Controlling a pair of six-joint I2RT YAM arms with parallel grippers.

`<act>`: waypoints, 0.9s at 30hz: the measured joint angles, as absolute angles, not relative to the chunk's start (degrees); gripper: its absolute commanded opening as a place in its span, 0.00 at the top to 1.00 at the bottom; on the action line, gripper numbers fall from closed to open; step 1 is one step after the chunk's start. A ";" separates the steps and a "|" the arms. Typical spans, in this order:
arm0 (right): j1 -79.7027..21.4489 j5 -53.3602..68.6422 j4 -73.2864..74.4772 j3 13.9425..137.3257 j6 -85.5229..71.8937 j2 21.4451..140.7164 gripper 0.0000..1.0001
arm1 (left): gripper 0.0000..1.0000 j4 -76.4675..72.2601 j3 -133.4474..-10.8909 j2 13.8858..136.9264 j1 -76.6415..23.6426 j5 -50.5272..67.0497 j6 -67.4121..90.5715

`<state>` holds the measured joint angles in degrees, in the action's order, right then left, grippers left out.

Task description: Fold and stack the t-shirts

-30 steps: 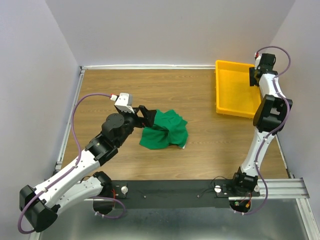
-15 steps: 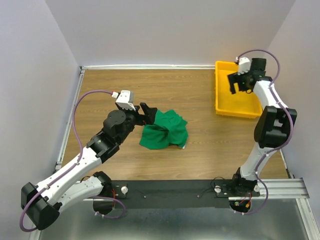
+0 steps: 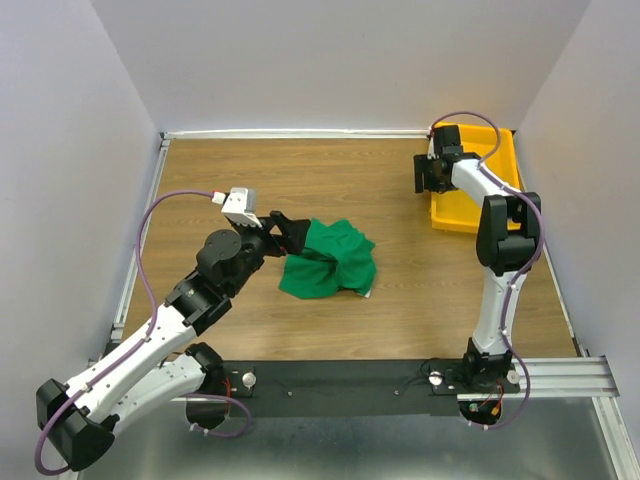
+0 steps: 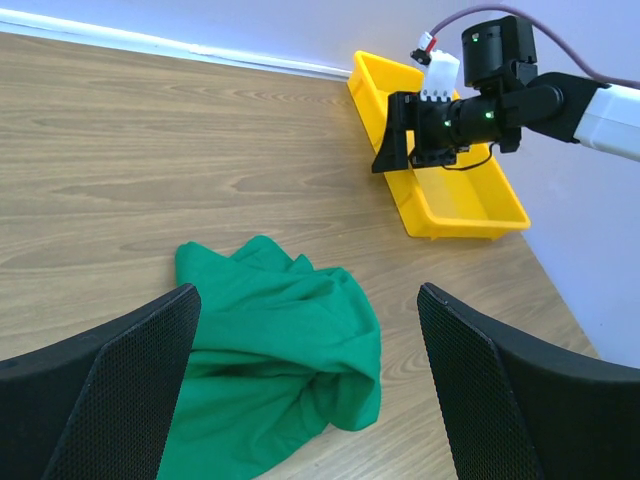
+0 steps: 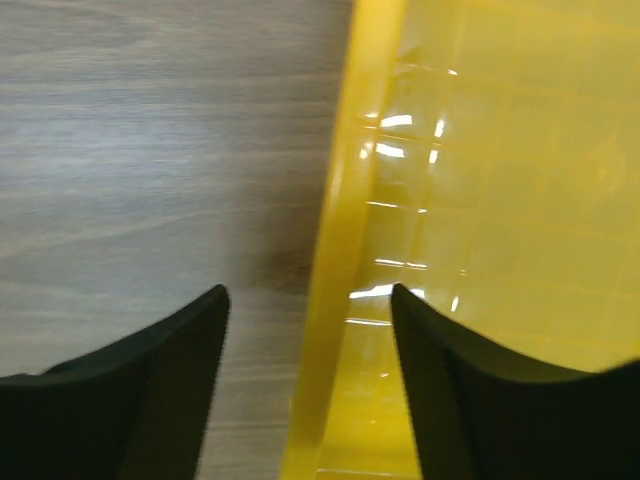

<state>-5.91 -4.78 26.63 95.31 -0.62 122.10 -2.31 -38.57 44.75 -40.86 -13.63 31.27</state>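
left pincer [image 3: 295, 233] gapes just left of the crumpled t-shirt [image 3: 332, 262], likely to seize it (right pincer [image 3: 428, 176], open, far right).

The right tool [image 5: 308, 292] hangs over the edge of the yellow tray [image 5: 480, 180], its two black jaws spread at 7 and 5 o'clock. The tray's rim runs from 12 to 6 o'clock between them, with a gap showing on each side. Wood-grain counter [image 5: 140, 140] fills the 9 o'clock side, and the tray's glossy floor lies toward 3 o'clock.
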 measured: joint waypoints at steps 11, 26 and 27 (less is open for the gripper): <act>-5.54 -13.63 26.30 94.08 1.52 123.20 0.71 | 0.03 -2.55 -38.09 44.58 -40.82 -13.34 31.57; 0.14 -16.56 25.30 93.62 13.63 122.63 0.08 | 0.03 -4.78 -36.93 45.87 -40.56 -8.84 30.22; 0.21 -15.81 25.28 93.56 14.44 122.15 0.00 | 0.03 -5.10 -36.93 46.15 -40.56 -8.01 29.82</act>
